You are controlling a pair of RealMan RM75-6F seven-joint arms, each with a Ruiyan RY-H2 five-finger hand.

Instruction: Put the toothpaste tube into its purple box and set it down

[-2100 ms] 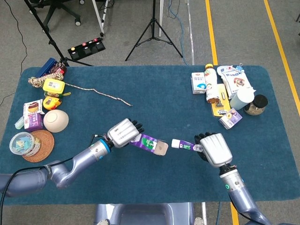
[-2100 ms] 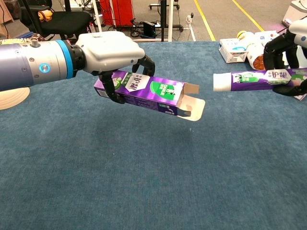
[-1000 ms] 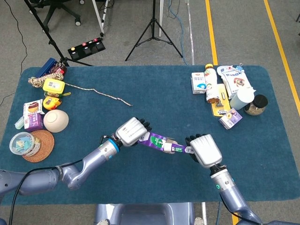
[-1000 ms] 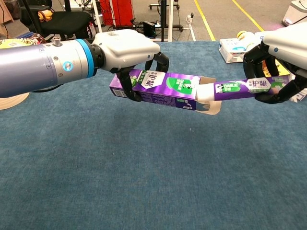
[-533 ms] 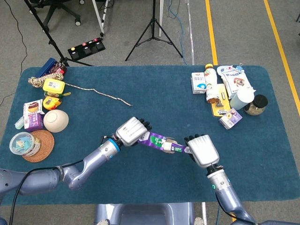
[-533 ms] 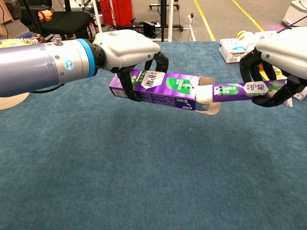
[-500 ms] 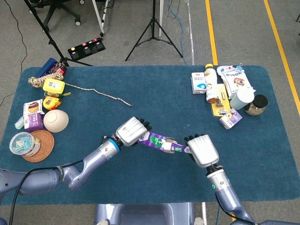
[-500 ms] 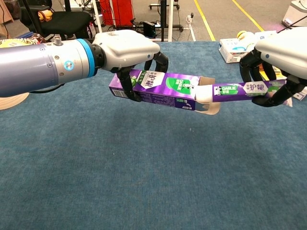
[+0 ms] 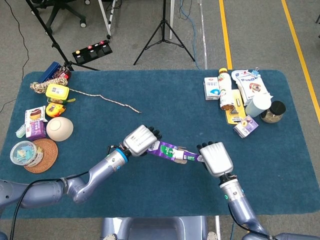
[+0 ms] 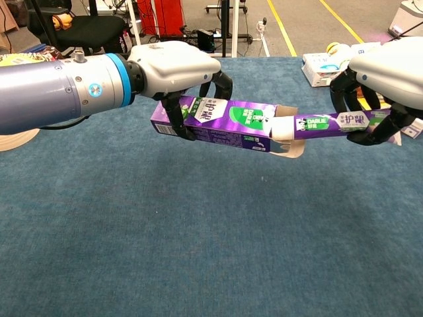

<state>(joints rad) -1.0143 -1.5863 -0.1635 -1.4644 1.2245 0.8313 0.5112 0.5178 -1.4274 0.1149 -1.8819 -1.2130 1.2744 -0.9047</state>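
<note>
The left hand [image 10: 173, 69] is wrapped around the long purple cardboard toothpaste box [image 10: 215, 123], its dark fingers [image 10: 173, 117] curled over the near and far faces, and holds the box level above the blue carpeted counter [image 10: 198, 231] with the open end turned toward the other arm. The right hand [image 10: 390, 69] is clamped on the rear part of the purple and white toothpaste tube [image 10: 330, 123], which lies roughly in line with the box. The tube's white cap end sits right at the box mouth, above the pale open flap [image 10: 289, 150] that hangs down from that end; how far the cap has passed inside cannot be told from either view. From the head view, the box [image 9: 165, 150] and the tube [image 9: 189, 158] form one slanted line between the left hand [image 9: 140, 141] and the right hand [image 9: 215, 159], near the front middle of the counter [image 9: 165, 100]. A cluster of packets and bottles [image 9: 240, 100] lies at the far right, a beige bowl [image 9: 59, 129] and woven coaster [image 9: 40, 152] at the left.
</note>
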